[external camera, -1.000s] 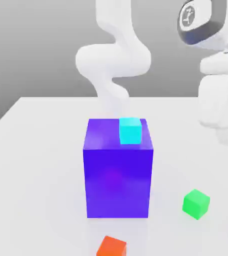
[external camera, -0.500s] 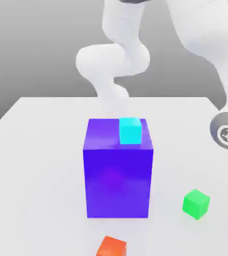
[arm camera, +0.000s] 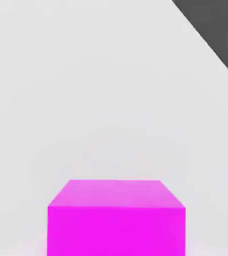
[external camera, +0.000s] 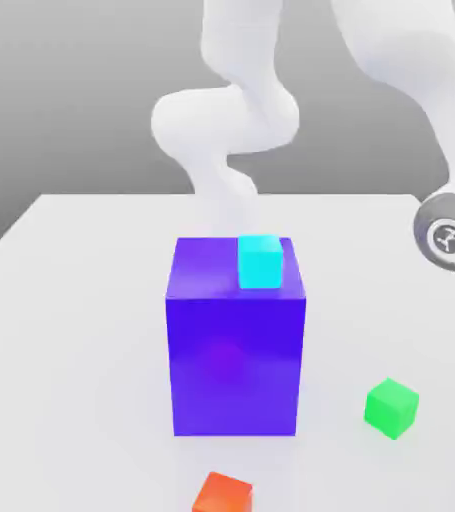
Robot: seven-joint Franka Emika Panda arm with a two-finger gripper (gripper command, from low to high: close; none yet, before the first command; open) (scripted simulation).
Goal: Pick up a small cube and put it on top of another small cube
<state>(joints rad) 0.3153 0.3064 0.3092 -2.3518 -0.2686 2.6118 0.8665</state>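
End effector fingers together, apparently clamped on the magenta cube (arm camera: 116,215) near the tabletop (external camera: 81,300) edge at the exterior view's right: grasp step done; next calls for lifting toward the green cube (external camera: 391,407).

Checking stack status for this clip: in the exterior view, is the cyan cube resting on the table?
No, the cyan cube sits on top of the big blue block, up off the table.
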